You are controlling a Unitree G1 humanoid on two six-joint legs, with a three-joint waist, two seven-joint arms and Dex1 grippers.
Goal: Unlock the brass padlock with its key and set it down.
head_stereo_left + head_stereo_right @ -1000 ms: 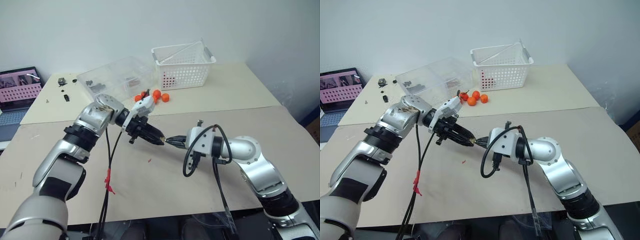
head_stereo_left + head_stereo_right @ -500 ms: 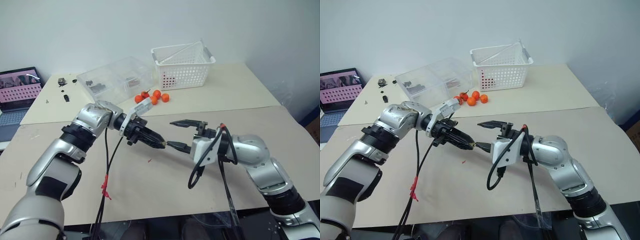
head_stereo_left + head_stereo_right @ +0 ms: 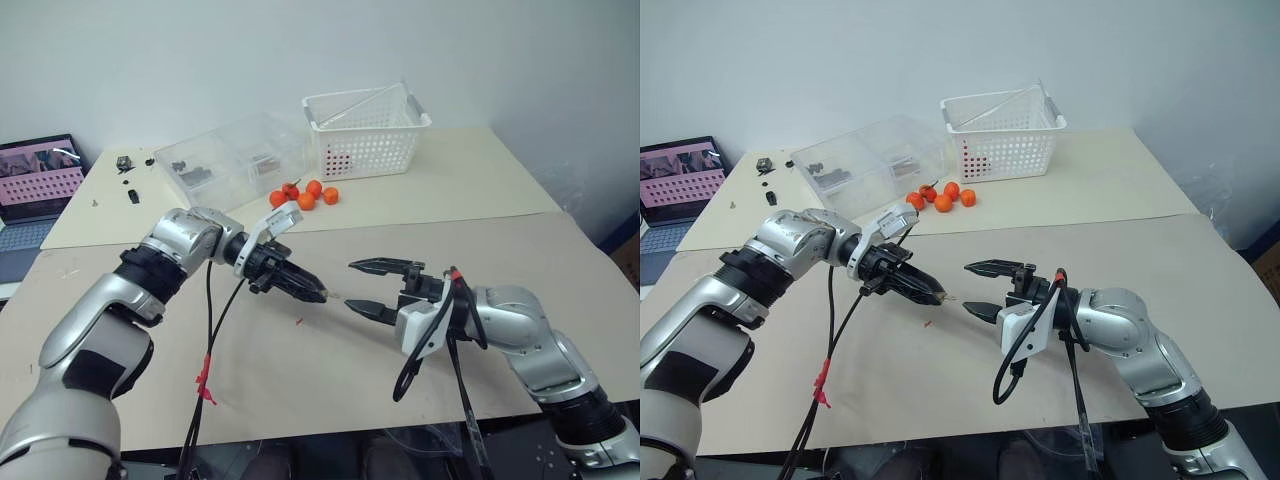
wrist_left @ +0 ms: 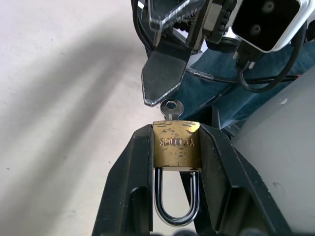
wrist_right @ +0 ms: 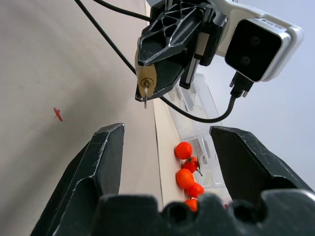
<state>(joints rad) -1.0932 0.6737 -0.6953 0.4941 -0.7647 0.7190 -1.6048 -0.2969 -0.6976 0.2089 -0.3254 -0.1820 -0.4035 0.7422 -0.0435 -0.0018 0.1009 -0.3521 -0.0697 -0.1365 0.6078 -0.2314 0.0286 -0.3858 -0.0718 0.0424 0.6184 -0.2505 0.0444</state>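
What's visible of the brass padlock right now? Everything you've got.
The brass padlock is a small rectangular yellow-brass body with scuffed faces and stamped lettering. Its silvery U-shaped shackle looks seated at both legs and points back toward the wrist. A silvery key sits in the keyway, its round bow sticking out. The left gripper clamps the body by its two sides, holding it above the table. The right gripper, fingers spread, faces the key without touching it.

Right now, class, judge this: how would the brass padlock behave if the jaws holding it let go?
The brass padlock looks solid metal, so probably stiff and heavy for its size. Its flat-sided body would likely land and lie still rather than roll. The key sticking out of it might make it rest tilted.
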